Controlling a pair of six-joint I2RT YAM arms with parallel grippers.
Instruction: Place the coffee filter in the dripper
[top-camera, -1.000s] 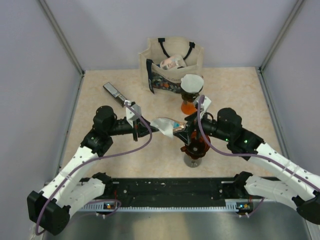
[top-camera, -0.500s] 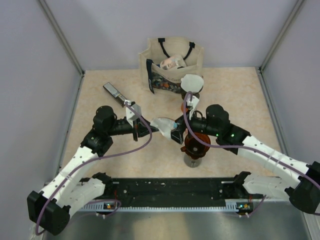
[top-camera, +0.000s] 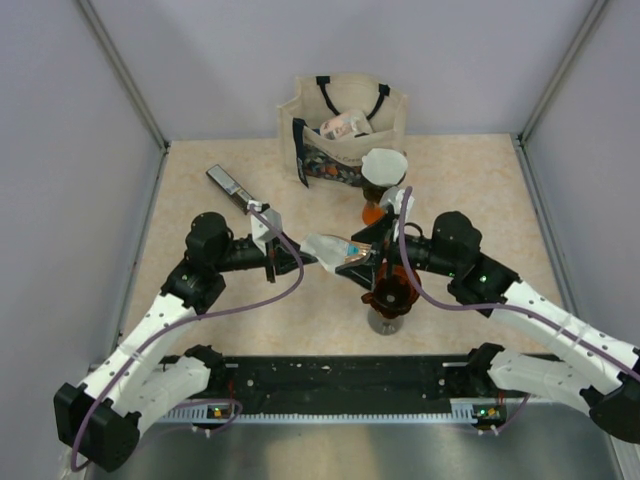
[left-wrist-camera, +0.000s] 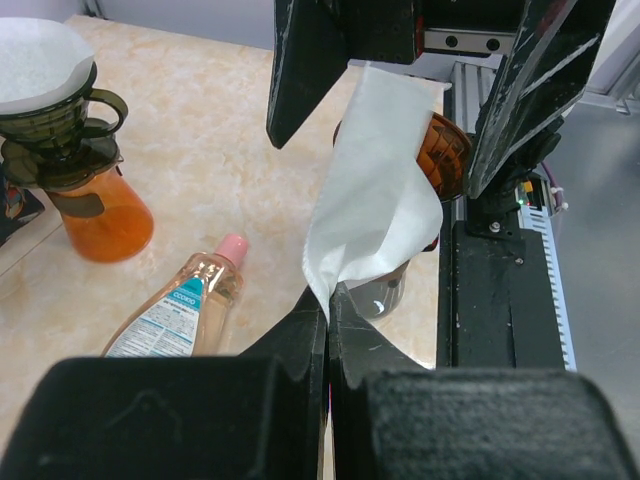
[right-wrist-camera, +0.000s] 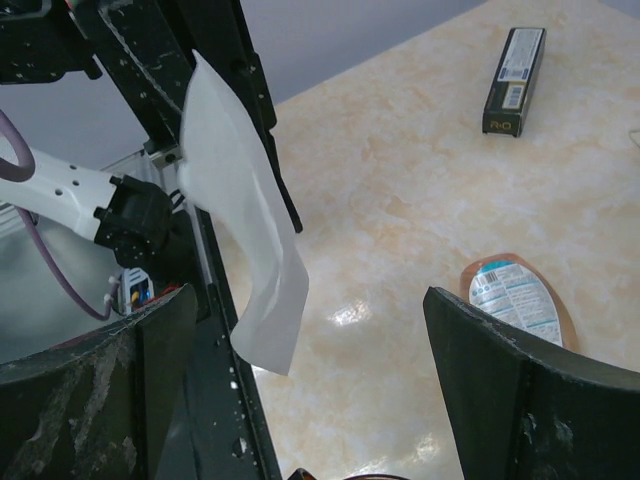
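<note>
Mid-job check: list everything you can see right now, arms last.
coffee filter: one, white, hanging to the left of the empty dripper
empty dripper: one, amber, on a clear glass, front centre
second dripper: one, dark, white filter already inside, on the carafe
carafe: one, orange, behind the grippers
bottle: one, peach with pink cap, lying on the table
box: one, dark, lying flat, back left
tote bag: one, beige with black handles, back centre, packet inside
table: one, beige marble
left gripper: shut on the coffee filter
right gripper: open, fingers either side of the filter
</note>
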